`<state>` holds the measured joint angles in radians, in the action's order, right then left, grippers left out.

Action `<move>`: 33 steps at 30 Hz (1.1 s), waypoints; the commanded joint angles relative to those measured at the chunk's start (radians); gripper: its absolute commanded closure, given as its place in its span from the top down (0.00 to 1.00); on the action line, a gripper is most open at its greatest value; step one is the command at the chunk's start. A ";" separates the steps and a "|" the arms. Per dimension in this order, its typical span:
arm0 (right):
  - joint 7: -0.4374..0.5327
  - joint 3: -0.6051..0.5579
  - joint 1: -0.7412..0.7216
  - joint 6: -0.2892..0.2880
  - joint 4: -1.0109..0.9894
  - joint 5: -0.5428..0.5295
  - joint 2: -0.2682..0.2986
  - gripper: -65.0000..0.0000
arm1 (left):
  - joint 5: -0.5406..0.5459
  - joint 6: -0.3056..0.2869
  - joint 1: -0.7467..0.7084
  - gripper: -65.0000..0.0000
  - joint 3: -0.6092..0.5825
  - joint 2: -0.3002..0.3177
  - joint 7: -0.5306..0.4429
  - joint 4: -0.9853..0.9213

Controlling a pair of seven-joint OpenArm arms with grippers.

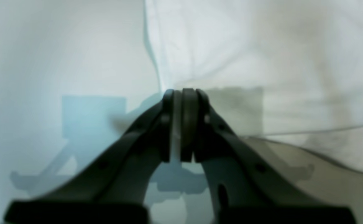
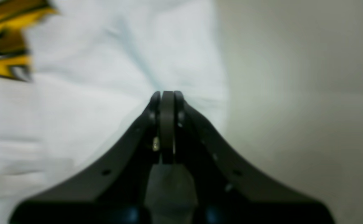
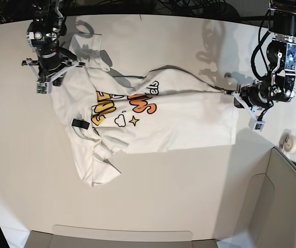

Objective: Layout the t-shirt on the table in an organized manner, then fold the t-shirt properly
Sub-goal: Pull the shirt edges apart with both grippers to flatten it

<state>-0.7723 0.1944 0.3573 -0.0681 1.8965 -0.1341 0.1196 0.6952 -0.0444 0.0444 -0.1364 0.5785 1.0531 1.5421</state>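
Left gripper (image 1: 181, 93): jaws seen nearly together, a thin gap between them, tips at the shirt's (image 3: 153, 121) edge; a grip could not be confirmed.
Right gripper (image 2: 167, 93): jaws pressed together on white cloth.
Shirt: spread print-up on the table (image 3: 153, 201), rumpled, lower sleeve bunched.

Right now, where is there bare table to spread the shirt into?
Bare table runs wide below the t-shirt, down to the grey panels. Another open strip lies above it, between the arms. Crowded: top-left around the right gripper, and the shirt's edge by the left gripper, with a tape roll nearby.
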 commanded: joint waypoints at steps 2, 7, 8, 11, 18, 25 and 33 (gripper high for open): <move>0.023 0.075 0.001 0.003 0.033 0.003 0.019 0.00 | 0.004 0.001 0.016 0.08 0.007 0.025 -0.014 0.013; 0.023 0.179 0.009 -0.006 0.096 -0.012 0.010 0.00 | 0.004 0.001 0.016 0.08 0.007 0.030 -0.012 0.019; 0.023 0.161 0.019 -0.008 0.122 -0.032 0.010 0.00 | 0.004 0.001 0.016 0.08 0.007 0.028 -0.007 0.019; 0.023 0.023 0.021 -0.008 0.159 -0.131 0.013 0.00 | 0.004 0.001 0.015 0.08 0.008 0.021 -0.006 0.021; 0.023 -0.392 -0.091 0.052 0.102 -0.052 -0.010 0.00 | 0.004 0.001 0.001 0.07 0.008 -0.001 -0.004 0.021; 0.027 -0.428 -0.125 0.138 -0.119 0.095 -0.068 0.00 | 0.004 0.001 -0.007 0.00 0.008 0.004 -0.004 0.021; 0.027 -0.428 -0.120 0.143 -0.107 0.138 -0.067 0.00 | 0.004 0.002 -0.036 0.00 0.021 0.007 -0.004 0.156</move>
<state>-0.7391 -0.2371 0.2405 0.0647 1.7748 -0.0040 0.0509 0.6907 -0.0387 -0.0059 -0.1287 0.5678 1.0676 1.6794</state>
